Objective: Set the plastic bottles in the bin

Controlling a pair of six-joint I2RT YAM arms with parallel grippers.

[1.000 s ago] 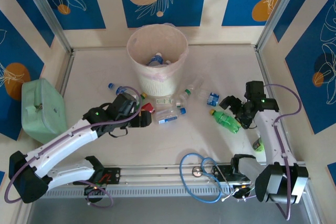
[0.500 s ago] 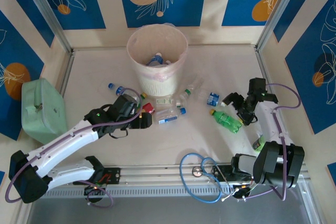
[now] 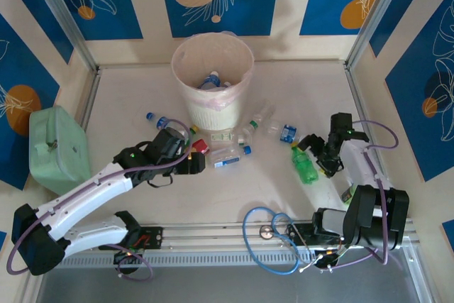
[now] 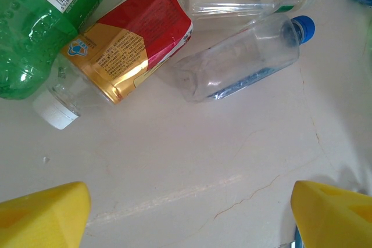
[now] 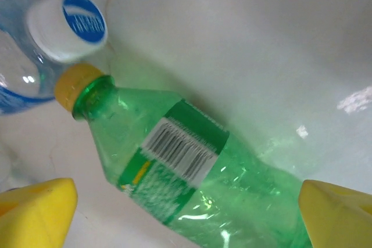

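The bin [image 3: 213, 76] stands at the back centre, a whitish basket with a pink liner and some bottles inside. My left gripper [image 4: 189, 213] is open over bare table. Just beyond it lie a red-labelled bottle [image 4: 125, 50], a green bottle [image 4: 35, 27] and a clear blue-capped bottle [image 4: 244, 56]. My right gripper [image 5: 186, 213] is open, and a green bottle with a yellow cap [image 5: 186, 172] lies on the table between its yellow fingers [image 5: 35, 210]. From above, that green bottle [image 3: 305, 164] lies right of centre. A clear bottle with a blue-and-white cap [image 5: 67, 24] touches its cap.
A mint-green case [image 3: 60, 147] sits by the left wall. More clear bottles [image 3: 262, 122] lie right of the bin and a blue-capped one [image 3: 159, 120] to its left. A small green bottle [image 3: 349, 193] lies beside the right arm. A blue cable loop [image 3: 273, 235] hangs over the front rail.
My right gripper has dropped over the green bottle, which has swung so its cap now points away from the arms. The left arm has stayed put.
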